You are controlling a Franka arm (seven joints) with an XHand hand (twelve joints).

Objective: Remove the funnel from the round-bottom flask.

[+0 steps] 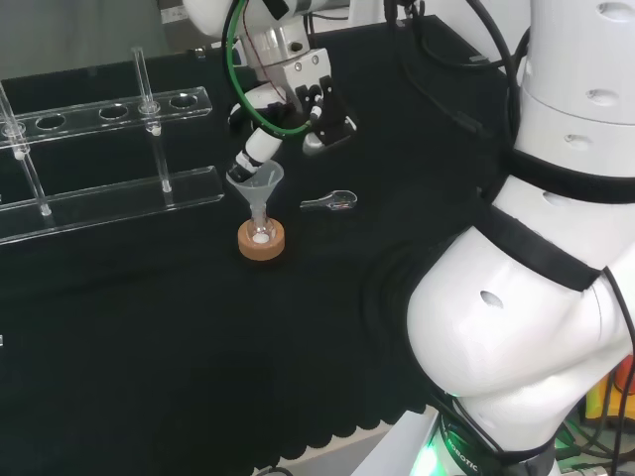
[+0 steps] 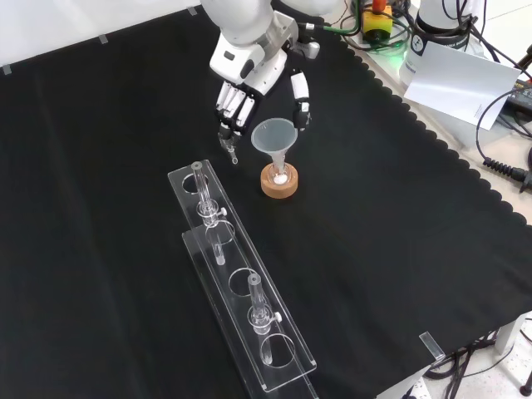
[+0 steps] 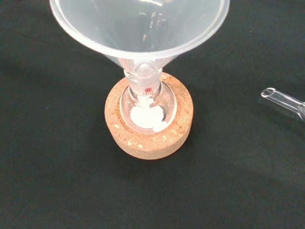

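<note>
Funnel seated in the flask, hand spread around its rim

Head view: a translucent cone funnel (image 1: 257, 182) sits in a clear round-bottom flask (image 1: 261, 231) on a cork ring (image 1: 261, 241); the hand (image 1: 288, 99) reaches its rim. Front view: fingers (image 2: 230, 104) and thumb (image 2: 300, 100) spread wide either side, holding nothing. Wrist view: white powder (image 3: 145, 117) in the flask; grainy cork.
</note>
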